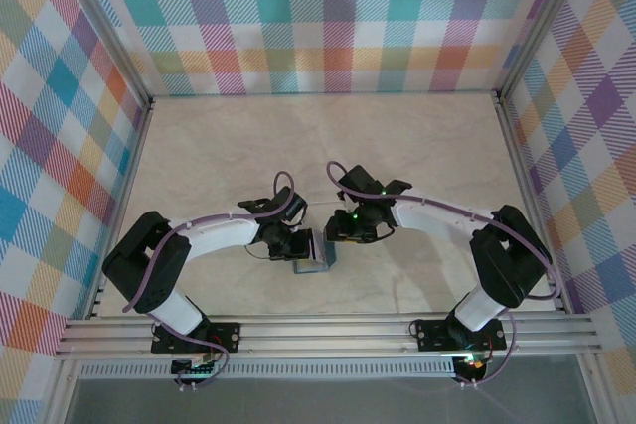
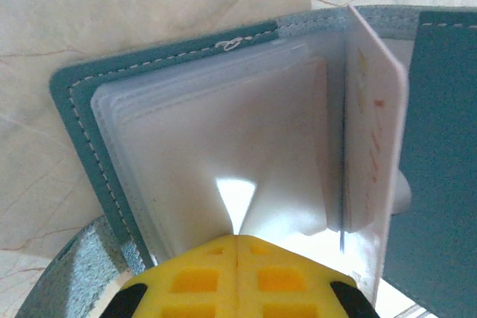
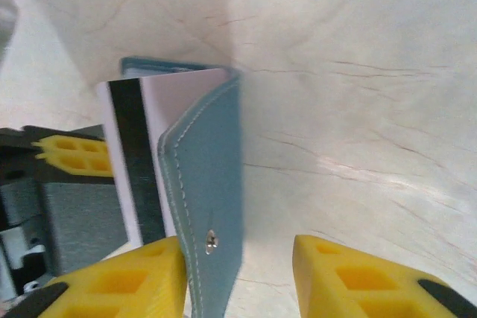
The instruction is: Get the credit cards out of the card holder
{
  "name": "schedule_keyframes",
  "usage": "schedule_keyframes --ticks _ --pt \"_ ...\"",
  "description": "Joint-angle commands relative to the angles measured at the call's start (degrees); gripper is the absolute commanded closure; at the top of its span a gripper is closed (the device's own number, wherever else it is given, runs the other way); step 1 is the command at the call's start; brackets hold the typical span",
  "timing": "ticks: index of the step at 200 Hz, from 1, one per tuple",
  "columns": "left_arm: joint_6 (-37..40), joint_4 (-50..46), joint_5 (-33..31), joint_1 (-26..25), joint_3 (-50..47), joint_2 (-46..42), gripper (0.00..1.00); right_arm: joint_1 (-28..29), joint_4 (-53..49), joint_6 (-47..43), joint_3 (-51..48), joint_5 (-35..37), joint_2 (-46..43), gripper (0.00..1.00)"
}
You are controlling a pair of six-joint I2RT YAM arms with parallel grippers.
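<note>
The teal-blue card holder [image 1: 314, 266] is held open just above the table between both arms. My left gripper [image 2: 237, 240] is shut, its yellow fingers pinching a clear inner sleeve [image 2: 223, 147] of the card holder [image 2: 82, 109]. A pale pinkish credit card [image 2: 373, 147] stands on edge among the sleeves. In the right wrist view the card [image 3: 134, 154] shows its dark band behind the teal cover flap [image 3: 212, 176] with its snap. My right gripper [image 3: 238, 262] is open; the flap stands between its fingers, against the left one.
Pale marble-patterned tabletop [image 1: 417, 146] lies all round, with plaid walls [image 1: 328, 17] on three sides. The aluminium rail [image 1: 328, 333] carrying both arm bases runs along the near edge. The left gripper's yellow finger [image 3: 74, 154] shows behind the card.
</note>
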Motion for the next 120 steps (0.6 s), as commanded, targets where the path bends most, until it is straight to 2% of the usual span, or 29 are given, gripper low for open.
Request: schedule_keyframes --ticks 1,31,53,78,95,120 --pt "1.1 -4.4 -3.4 0.4 -2.3 3.6 0.96 0.3 -9.7 0.3 3.2 8.7 -3.4 0.52" --pt "1.2 -4.3 -3.3 0.4 -2.0 3.7 0.96 0.8 -12.1 3.3 5.5 9.0 -7.0 0.53" --pt "1.4 -3.9 -2.4 0.4 -1.6 4.1 0.97 1.7 -9.4 6.8 6.9 1.1 -8.0 0.71" --pt "1.3 -3.7 -2.3 0.4 -1.6 4.3 0.96 4.8 0.4 10.7 5.1 -5.6 -9.3 0.84" --pt "1.4 -3.7 -2.2 0.5 -1.7 4.6 0.97 5.7 4.6 12.9 4.1 -8.9 -7.4 0.86" --pt "1.3 -3.7 -2.1 0.4 -1.6 4.7 0.97 6.8 5.3 12.4 4.2 -10.3 -3.5 0.85"
